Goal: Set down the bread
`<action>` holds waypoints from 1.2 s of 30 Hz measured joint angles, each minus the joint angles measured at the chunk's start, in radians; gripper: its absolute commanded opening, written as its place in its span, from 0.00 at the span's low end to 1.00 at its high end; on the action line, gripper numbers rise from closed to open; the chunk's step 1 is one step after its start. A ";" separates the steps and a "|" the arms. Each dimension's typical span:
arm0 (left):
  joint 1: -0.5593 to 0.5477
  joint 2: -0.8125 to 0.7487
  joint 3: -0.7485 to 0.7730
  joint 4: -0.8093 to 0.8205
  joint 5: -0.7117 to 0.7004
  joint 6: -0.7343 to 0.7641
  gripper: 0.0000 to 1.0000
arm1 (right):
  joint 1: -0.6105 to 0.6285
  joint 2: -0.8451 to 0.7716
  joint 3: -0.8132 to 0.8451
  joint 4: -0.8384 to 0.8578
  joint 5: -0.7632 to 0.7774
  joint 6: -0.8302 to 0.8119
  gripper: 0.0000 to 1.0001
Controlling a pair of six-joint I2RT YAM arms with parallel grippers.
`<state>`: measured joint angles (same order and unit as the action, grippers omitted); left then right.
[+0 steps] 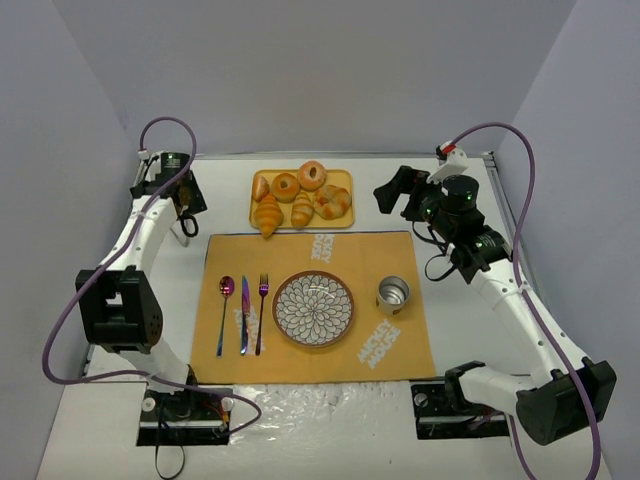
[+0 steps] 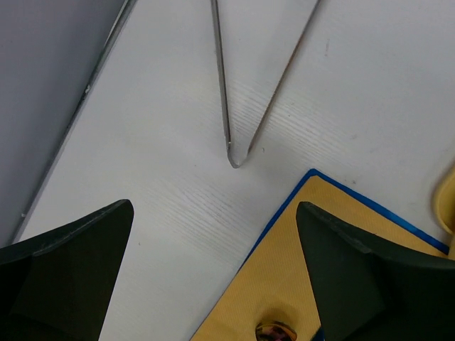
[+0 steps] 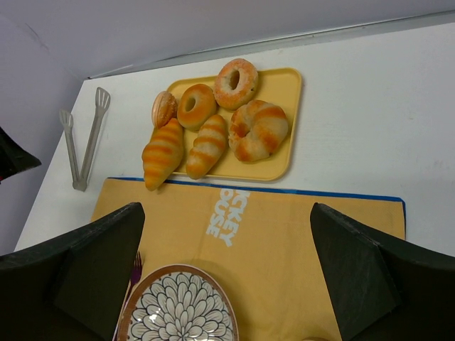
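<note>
The bread (image 1: 268, 214), the largest golden-brown croissant, lies at the front left of the yellow tray (image 1: 344, 182), its tip over the tray's edge. It also shows in the right wrist view (image 3: 162, 153). The patterned plate (image 1: 313, 309) sits mid-placemat and shows in the right wrist view (image 3: 178, 309). My right gripper (image 1: 393, 196) is open and empty, raised to the right of the tray; its jaws (image 3: 227, 213) frame the placemat. My left gripper (image 1: 187, 204) is open and empty above the table, left of the tray; it also shows in the left wrist view (image 2: 215, 213).
Metal tongs (image 2: 227, 106) lie on the table left of the tray. A smaller croissant (image 1: 301, 209), ring rolls (image 1: 312, 175) and a twisted roll share the tray. A spoon (image 1: 226, 288), knife (image 1: 244, 315), fork (image 1: 262, 310) and metal cup (image 1: 392, 293) sit on the orange placemat (image 1: 340, 255).
</note>
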<state>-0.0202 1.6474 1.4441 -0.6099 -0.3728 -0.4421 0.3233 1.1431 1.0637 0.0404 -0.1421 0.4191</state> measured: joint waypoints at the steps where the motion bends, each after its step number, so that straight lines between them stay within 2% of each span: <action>1: 0.025 0.020 0.000 0.005 0.021 -0.006 0.97 | 0.000 0.000 0.000 0.000 -0.003 0.000 1.00; 8: 0.129 0.148 0.045 0.027 0.120 -0.006 0.97 | 0.000 0.001 0.000 0.000 -0.009 -0.001 1.00; 17: 0.134 0.276 0.089 0.060 0.216 0.063 0.97 | 0.000 0.032 0.000 0.000 -0.023 -0.012 1.00; 36: 0.159 0.409 0.187 0.061 0.246 0.098 0.97 | 0.000 0.075 0.000 0.001 -0.035 -0.045 1.00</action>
<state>0.1389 2.0565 1.6309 -0.5487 -0.1263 -0.3440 0.3233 1.2182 1.0637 0.0414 -0.1767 0.3741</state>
